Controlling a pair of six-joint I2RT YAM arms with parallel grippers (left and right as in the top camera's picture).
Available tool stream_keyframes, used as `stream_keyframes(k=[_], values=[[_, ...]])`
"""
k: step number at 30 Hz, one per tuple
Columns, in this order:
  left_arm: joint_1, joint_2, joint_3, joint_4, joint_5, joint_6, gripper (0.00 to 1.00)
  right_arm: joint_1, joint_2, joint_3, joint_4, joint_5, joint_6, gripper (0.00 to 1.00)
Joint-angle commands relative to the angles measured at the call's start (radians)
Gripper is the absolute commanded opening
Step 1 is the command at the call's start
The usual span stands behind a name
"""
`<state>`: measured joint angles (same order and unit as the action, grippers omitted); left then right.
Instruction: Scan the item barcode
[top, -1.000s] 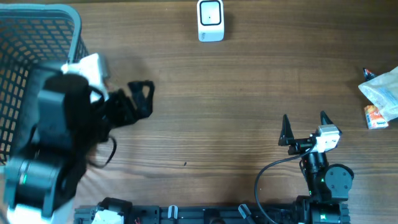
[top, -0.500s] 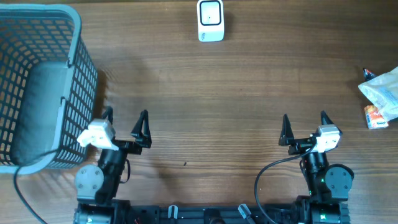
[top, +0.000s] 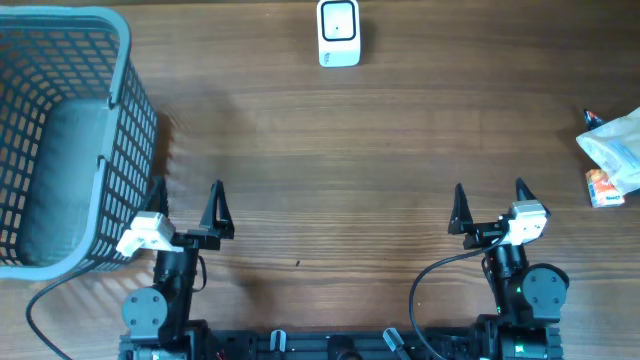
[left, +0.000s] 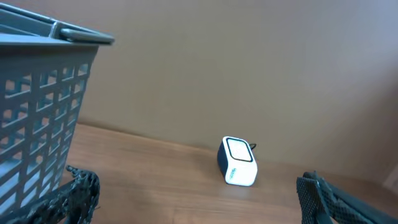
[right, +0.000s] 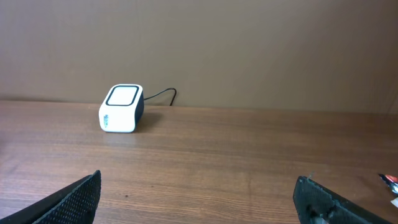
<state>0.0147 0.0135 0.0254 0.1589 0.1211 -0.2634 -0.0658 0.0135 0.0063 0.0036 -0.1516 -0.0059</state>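
The barcode scanner (top: 338, 33), a small white box with a dark back, stands at the far middle of the table, and it also shows in both wrist views (left: 237, 162) (right: 122, 109). The items, a crinkly clear-blue bag (top: 615, 150) and a small orange packet (top: 603, 188), lie at the right edge. My left gripper (top: 188, 190) (left: 202, 208) is open and empty near the front edge, beside the basket. Open and empty too, my right gripper (top: 489, 190) (right: 199, 208) sits at the front right, well short of the items.
A grey mesh basket (top: 130, 130) (left: 37, 106) fills the left side of the table, its wall close to my left gripper's outer finger. The scanner's cable runs off behind it. A sliver of the items' packaging (right: 388, 180) shows at the right wrist view's edge.
My left arm has drawn back from over the basket to the front edge and then shifted slightly left. The right arm has stayed still.
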Motion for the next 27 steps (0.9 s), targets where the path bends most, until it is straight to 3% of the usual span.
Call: stream_keyframes(k=[1, 9, 15, 21, 27], values=[[0.007, -0.011, -0.02, 0.02, 0.008, 0.018, 1.0, 0.004, -0.01, -0.001, 0.004, 0.01, -0.017, 1.0], [0.018, -0.011, -0.019, -0.235, -0.042, 0.018, 1.0, 0.004, -0.01, -0.001, 0.004, 0.01, -0.017, 1.0], [0.016, -0.011, -0.02, -0.233, -0.046, 0.034, 1.0, 0.004, -0.01, -0.001, 0.004, 0.01, -0.017, 1.0], [0.016, -0.011, -0.02, -0.231, -0.019, 0.214, 1.0, 0.004, -0.01, -0.001, 0.004, 0.01, -0.017, 1.0], [0.016, -0.011, -0.02, -0.238, -0.09, 0.286, 1.0, 0.004, -0.01, -0.001, 0.004, 0.01, -0.017, 1.0]])
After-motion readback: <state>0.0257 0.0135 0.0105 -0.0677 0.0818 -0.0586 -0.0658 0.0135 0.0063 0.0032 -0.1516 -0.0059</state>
